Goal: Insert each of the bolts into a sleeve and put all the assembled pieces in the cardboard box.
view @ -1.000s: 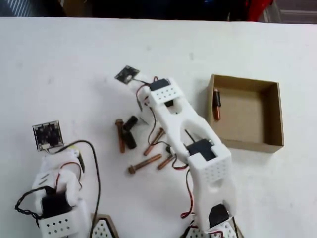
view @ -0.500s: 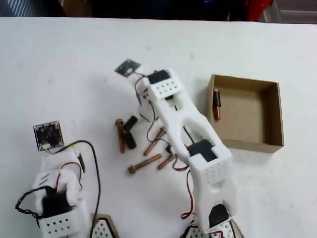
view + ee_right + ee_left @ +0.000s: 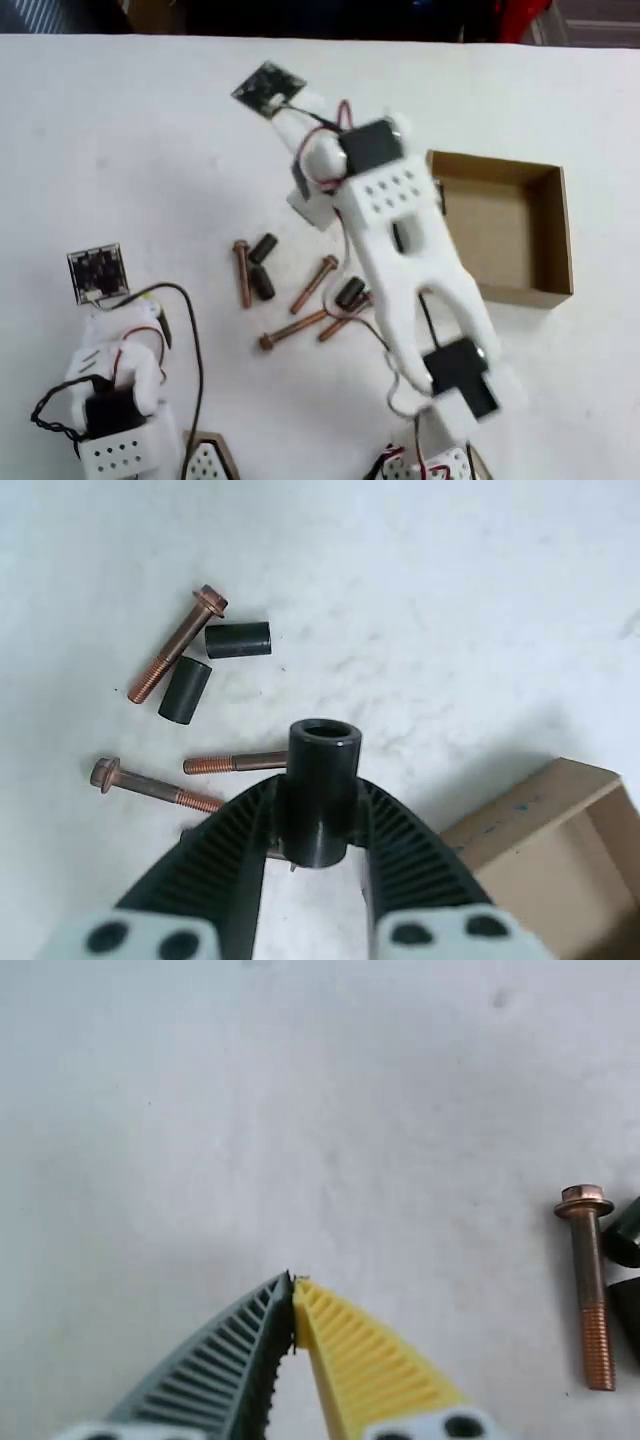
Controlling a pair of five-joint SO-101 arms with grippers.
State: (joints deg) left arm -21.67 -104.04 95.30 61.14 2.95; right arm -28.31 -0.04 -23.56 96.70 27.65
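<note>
Raised clear of the loose parts and swung toward the table's far side since a second ago; previously low among the bolts.

Right gripper (image 3: 320,805): clamped round the lower half of a black sleeve (image 3: 323,745). Holds it upright, bore end up, open and unfilled. Hangs above the table (image 3: 430,600), between the loose parts and the cardboard box (image 3: 560,850).

Left gripper (image 3: 293,1295): fingers pressed tip to tip, nothing between them. Sits low over bare table at the near left, well apart from the box, with one bolt lying off to its side.

Loose sleeves (image 3: 238,640): three, black, lying flat, two near each other and one by the other bolts, all without bolts.

Copper bolts (image 3: 293,329): three plain in the high view, a fourth partly under the right arm's wiring. All lie flat and bare on the table near the sleeves; one lies just beside two of the loose sleeves.

Cardboard box: open-topped, on the right side of the table, partly overlapped by the right arm in the high view. Contents not fully visible.

Step in hand, as judged: sleeve picked up and presented, bolt not yet mated to it.

Next move, as judged: calls for a bolt brought shank-first to the upturned bore, probably by the idle left gripper, which must first open and take the bolt nearest it. Demands close alignment of shank and bore, then transfer of the joined piece to the box.
</note>
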